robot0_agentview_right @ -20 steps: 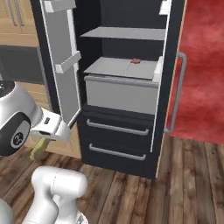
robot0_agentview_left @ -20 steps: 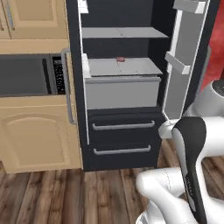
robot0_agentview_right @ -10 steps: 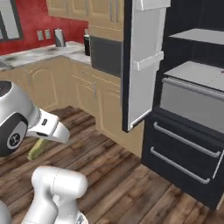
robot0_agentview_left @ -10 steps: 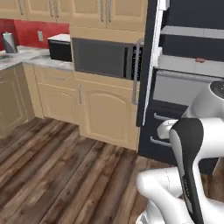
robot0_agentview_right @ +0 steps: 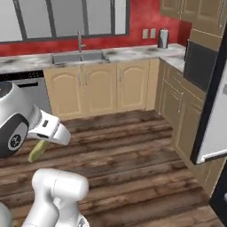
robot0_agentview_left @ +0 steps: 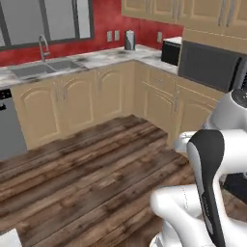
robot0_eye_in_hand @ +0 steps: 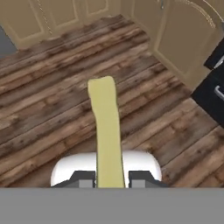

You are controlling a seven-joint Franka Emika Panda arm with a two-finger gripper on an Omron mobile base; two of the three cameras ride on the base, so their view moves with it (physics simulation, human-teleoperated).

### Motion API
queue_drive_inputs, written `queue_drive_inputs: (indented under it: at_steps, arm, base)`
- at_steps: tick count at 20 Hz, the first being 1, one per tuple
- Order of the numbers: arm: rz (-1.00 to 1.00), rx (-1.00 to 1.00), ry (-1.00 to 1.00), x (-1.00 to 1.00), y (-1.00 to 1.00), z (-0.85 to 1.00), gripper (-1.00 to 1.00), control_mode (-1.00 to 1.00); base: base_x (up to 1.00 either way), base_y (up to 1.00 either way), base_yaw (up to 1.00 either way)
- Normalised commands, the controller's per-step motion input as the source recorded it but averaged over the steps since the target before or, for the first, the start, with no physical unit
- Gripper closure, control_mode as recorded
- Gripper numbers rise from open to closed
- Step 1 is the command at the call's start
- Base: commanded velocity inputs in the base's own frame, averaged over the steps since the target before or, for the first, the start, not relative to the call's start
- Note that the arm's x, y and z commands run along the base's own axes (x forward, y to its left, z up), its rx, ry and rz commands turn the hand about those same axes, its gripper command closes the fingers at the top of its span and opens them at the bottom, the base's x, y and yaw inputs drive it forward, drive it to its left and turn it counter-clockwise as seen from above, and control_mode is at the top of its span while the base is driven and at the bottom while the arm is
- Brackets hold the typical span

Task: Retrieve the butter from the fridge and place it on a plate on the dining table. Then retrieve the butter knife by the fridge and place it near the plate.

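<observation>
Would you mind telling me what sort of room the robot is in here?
A home kitchen, rendered: a sink with a faucet set in a marble counter, tan panelled cabinets below, and a built-in microwave by the fridge door.

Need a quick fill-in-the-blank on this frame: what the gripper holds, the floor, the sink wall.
1. The gripper is shut on the ____.
2. Below the butter in the hand view lies a floor of dark ____ planks.
3. The wall behind the sink is painted ____.
4. The cabinet doors under the sink counter are ____ in colour.

Missing words: butter; wood; red; tan
</observation>
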Motion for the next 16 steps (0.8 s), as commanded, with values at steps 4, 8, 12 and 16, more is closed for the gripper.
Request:
queue_drive_inputs:
  at_steps: [4, 8, 12, 16]
  arm:
    - [0.0, 0.0, 0.0, 0.0, 0.0, 0.0, 1.0, 1.0]
    - [0.0, 0.0, 0.0, 0.0, 0.0, 0.0, 1.0, 1.0]
    - [0.0, 0.0, 0.0, 0.0, 0.0, 0.0, 1.0, 1.0]
    - [0.0, 0.0, 0.0, 0.0, 0.0, 0.0, 1.0, 1.0]
  base:
    - [0.09, -0.24, 0.89]
    - [0.02, -0.29, 0.89]
    - [0.01, -0.34, 0.79]
    - [0.0, -0.42, 0.72]
